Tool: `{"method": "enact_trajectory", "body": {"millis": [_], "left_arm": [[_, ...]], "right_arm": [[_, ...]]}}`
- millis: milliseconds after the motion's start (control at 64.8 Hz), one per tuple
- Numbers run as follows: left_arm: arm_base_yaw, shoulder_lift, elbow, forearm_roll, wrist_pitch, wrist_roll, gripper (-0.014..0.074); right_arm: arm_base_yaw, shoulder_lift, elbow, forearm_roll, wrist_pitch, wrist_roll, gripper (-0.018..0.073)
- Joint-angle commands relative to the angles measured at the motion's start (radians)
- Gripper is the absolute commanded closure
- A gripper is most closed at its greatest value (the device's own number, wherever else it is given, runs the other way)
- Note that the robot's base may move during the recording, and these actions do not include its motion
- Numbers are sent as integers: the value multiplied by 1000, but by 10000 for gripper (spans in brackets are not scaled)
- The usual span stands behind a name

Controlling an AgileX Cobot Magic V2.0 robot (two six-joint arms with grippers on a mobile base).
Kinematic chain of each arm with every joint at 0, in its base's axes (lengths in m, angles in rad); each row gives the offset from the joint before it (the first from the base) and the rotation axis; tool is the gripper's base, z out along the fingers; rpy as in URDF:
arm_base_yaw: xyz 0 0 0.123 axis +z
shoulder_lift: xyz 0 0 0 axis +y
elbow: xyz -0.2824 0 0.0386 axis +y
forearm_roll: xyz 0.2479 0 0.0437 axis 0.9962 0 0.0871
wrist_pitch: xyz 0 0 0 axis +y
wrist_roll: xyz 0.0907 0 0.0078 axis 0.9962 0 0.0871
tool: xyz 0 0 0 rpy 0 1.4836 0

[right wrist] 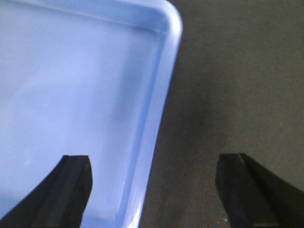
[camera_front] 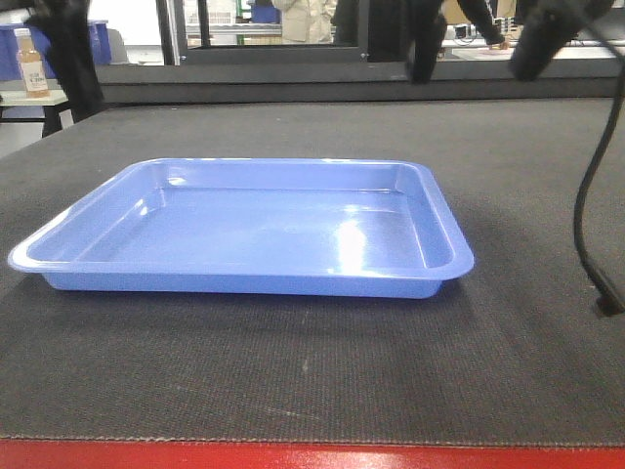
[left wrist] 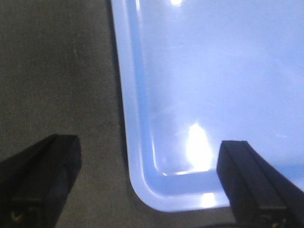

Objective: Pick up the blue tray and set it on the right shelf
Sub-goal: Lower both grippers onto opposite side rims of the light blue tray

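The blue tray (camera_front: 254, 225) lies flat and empty on the dark mat, a little left of the middle. In the left wrist view my left gripper (left wrist: 149, 147) is open above the blue tray (left wrist: 213, 71), straddling its left rim near a rounded corner without touching it. The right wrist view shows my right gripper (right wrist: 155, 161) open too. One finger hangs over the blue tray (right wrist: 71, 85) and the other over the mat, with the right rim between them. Dark arm parts (camera_front: 542, 39) hang at the top of the front view. The right shelf is out of view.
The dark mat (camera_front: 293, 391) ends in a red front edge (camera_front: 293, 457). A black cable (camera_front: 586, 195) dangles down at the right. At the far left, a bottle (camera_front: 31, 63) stands on a small table in front of a dark-blue bin (camera_front: 98, 39).
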Motion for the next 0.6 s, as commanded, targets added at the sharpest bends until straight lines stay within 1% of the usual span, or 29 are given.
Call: {"method": "enact_trajectory", "body": {"millis": [0,46,154,293,586], "left_arm": [[17,19,-56,-1,-20,-20,110],[17,44,-64,-1,-19,-20,110],[17,99,-76,-5,-29,-20,110],[15,154,-82,-26,-48,-22,110],[17,220,-82,-31,-64,-29,110]], "right_arm": [[-12,1,-38,-40,-44,75,-63],[-21,23,-38,-35,-43,92,-63],[-33,81,-38,-24,-44,92,-63],[-33,142,-38,-20,-46,90,-63],[-31,226,-38,-3,-77,81,-63]]}}
